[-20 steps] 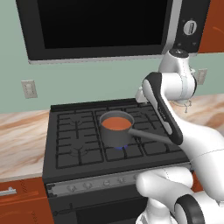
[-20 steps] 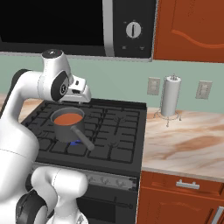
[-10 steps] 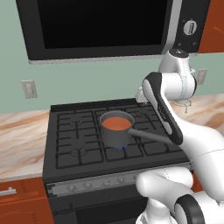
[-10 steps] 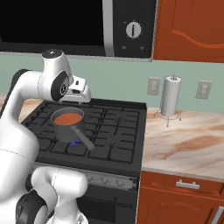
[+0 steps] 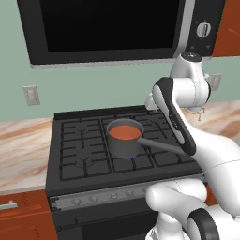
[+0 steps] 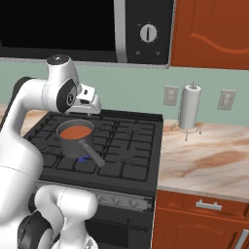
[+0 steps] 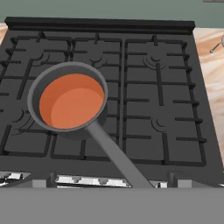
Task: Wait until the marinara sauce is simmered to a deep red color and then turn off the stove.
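Sauce (image 7: 72, 101) reads orange-red, not deep red; pan (image 5: 124, 138) sits near stove (image 7: 144, 87) front edge, flame lit. Keep the gripper (image 6: 88, 103) parted, empty; watch colour.

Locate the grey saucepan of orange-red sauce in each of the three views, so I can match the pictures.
Left base view: the grey saucepan of orange-red sauce sits mid-frame on the black gas stove, its handle running right toward the arm.
Right base view: the saucepan is left of centre, handle pointing toward the lower right.
Hand view: the saucepan is left of centre, handle running to the bottom edge.
Shared landmark: the blue burner flame under the pan.
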Controlling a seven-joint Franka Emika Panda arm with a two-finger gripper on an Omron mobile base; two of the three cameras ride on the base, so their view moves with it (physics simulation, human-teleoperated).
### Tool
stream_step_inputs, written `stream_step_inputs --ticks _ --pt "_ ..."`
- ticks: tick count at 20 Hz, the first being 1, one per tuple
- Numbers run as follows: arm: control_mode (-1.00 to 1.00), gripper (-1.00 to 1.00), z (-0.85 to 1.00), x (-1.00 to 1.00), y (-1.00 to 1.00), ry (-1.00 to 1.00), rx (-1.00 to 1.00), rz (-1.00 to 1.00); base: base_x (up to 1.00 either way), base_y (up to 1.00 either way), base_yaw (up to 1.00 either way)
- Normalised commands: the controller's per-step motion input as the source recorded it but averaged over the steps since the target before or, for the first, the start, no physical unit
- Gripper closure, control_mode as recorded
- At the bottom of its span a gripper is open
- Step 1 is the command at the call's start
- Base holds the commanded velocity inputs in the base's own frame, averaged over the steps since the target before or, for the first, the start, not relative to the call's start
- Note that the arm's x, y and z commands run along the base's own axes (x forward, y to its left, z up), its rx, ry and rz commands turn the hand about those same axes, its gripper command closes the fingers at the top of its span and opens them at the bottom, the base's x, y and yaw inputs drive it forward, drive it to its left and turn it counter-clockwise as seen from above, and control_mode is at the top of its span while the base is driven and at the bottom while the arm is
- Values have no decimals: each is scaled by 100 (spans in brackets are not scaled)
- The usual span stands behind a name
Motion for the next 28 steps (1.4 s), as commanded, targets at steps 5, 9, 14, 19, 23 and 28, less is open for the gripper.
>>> stream_step_inputs --ticks 5,9,14,19,23,28 --pt "-100 -100 0 0 0 0 0 0 0 0 0" --pt "-100 -100 0 0 0 0 0 0 0 0 0" --pt "-100 -100 0 0 0 0 0 0 0 0 0" --pt "-100 -100 0 0 0 0 0 0 0 0 0" --pt "-100 -100 0 0 0 0 0 0 0 0 0" --pt "-100 -100 0 0 0 0 0 0 0 0 0"
